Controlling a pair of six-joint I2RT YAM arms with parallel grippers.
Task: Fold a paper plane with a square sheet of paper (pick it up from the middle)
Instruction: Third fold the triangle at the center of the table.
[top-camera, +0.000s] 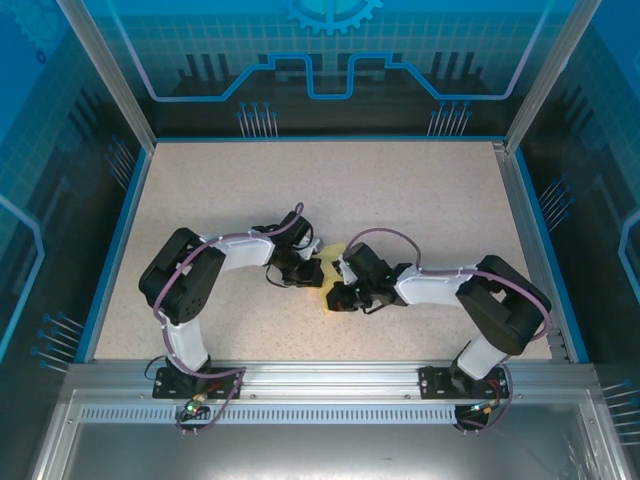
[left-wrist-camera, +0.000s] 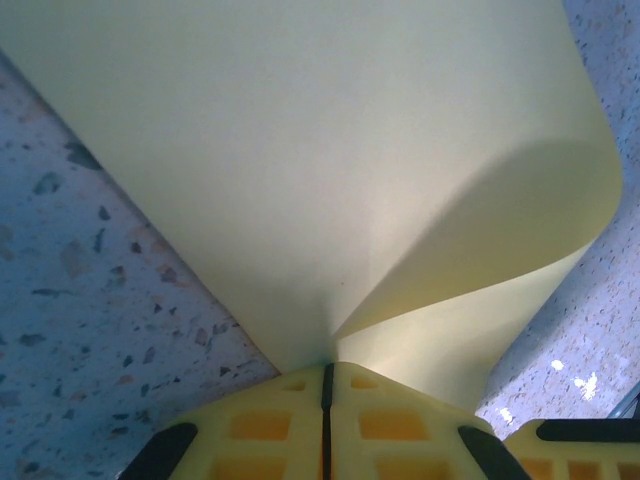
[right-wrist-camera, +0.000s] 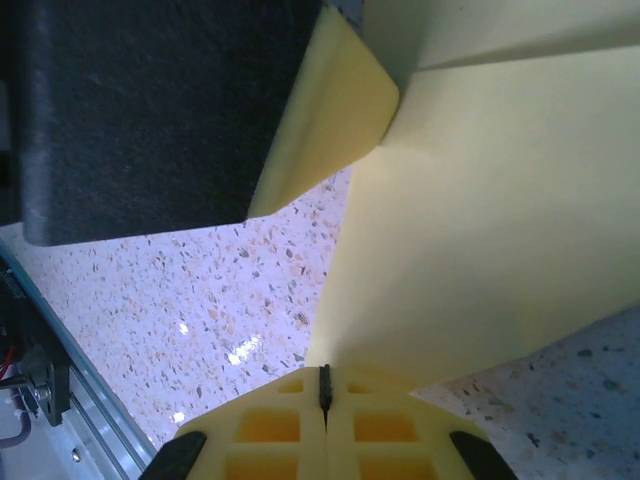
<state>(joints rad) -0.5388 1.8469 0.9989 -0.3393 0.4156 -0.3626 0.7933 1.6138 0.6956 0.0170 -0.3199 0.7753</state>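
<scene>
1. Reaching toward the middle of the table (top-camera: 420, 200) with the left arm (top-camera: 185, 275) and the right arm (top-camera: 500, 305), elbows bowed out toward 9 and 3 o'clock, wrists turned inward and nearly meeting.
2. Pinching the square sheet of paper (left-wrist-camera: 300, 150) with the left gripper (left-wrist-camera: 327, 370), fingers pressed together on its edge.
3. Pinching the same sheet with the right gripper (right-wrist-camera: 324, 372), fingers likewise pressed tight on the paper.
4. Holding the sheet between both grippers at the table's centre, fanned away from the left fingers and curled over toward 3 o'clock in the left wrist view.
5. Showing, in the right wrist view, the left gripper's yellow finger against a dark housing (right-wrist-camera: 150, 110) at 11 o'clock.
</scene>
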